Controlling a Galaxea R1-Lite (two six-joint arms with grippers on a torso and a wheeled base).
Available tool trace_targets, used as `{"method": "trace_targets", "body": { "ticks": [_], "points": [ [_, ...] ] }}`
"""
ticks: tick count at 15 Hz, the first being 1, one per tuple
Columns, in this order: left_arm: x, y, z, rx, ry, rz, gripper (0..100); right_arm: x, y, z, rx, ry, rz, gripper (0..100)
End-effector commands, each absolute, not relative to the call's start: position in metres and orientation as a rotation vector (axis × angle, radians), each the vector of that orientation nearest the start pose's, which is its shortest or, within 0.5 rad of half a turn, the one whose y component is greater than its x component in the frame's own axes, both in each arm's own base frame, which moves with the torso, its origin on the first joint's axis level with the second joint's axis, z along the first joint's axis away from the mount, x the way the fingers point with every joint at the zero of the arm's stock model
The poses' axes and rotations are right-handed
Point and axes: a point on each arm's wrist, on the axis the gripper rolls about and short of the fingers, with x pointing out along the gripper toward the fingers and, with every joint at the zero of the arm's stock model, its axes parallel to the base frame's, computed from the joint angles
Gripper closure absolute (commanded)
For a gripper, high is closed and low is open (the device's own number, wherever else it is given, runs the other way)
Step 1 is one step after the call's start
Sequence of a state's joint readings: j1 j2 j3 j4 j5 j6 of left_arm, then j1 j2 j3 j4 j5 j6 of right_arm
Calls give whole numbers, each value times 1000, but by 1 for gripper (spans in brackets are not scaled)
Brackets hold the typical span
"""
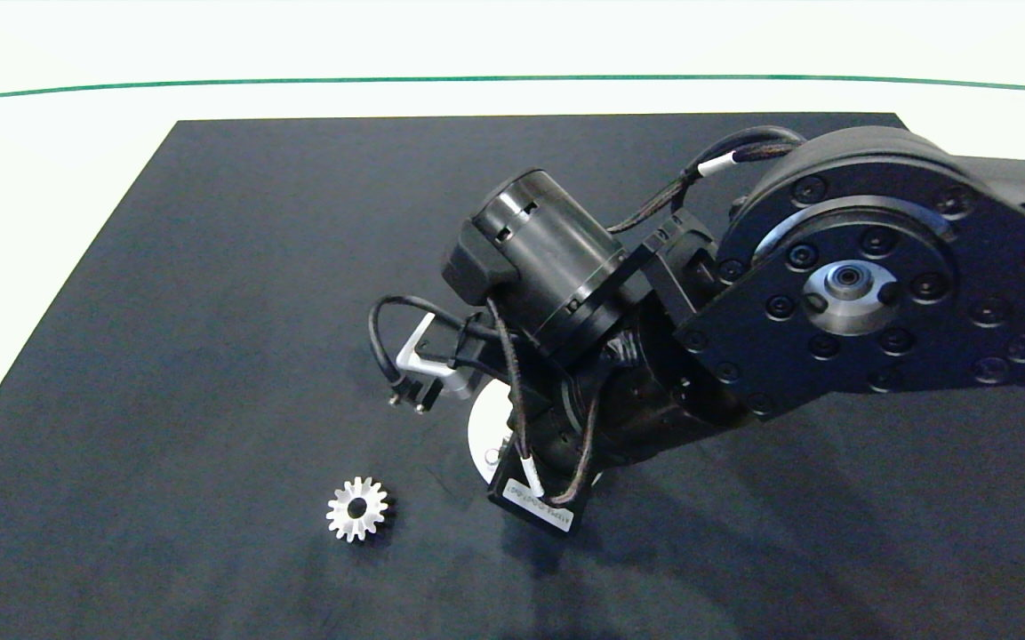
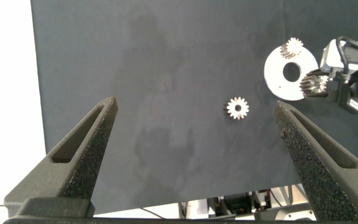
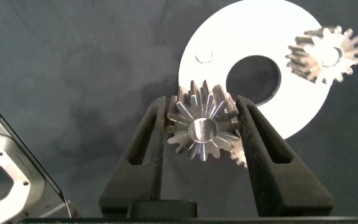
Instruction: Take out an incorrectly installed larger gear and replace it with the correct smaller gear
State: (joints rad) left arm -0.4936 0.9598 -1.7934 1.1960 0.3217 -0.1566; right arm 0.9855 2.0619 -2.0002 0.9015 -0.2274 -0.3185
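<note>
Black matting point(image 1: 210, 293) covers the work surface, with pale floor and a green line beyond its far edge. Toward the left of the mat, near its front edge, one silver gear point(image 1: 356, 508) lies flat and alone, well apart from everything else; the left wrist view shows it too point(image 2: 237, 108). The left gripper point(image 2: 194, 134) hangs above the mat with its two fingers spread wide, holding nothing. Further right sits a white disc point(image 3: 253, 74) with a round centre hole, and a small gear point(image 3: 325, 56) stands at its rim. The right gripper point(image 3: 201, 134) is lowered over the disc's edge, its fingers pinching a long-toothed gear point(image 3: 201, 127) between them. That gear does not touch the disc.
</note>
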Motion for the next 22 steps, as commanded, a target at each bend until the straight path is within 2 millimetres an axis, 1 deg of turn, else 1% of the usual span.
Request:
{"method": "trace_targets", "body": {
  "ticks": [1,5,8,13,22],
  "points": [
    [-12,14,389,-11,347,-141,0,214,320,238,-856,708,837,81],
    [-14,16,389,-5,340,-143,0,215,336,225,-820,704,818,81],
    [-16,17,389,1,333,-142,0,217,336,223,-841,700,762,81],
    [-16,17,389,1,333,-142,0,220,333,224,-831,703,749,81],
    [-16,17,389,3,333,-143,0,223,338,221,-810,690,743,81]
  ]
}}
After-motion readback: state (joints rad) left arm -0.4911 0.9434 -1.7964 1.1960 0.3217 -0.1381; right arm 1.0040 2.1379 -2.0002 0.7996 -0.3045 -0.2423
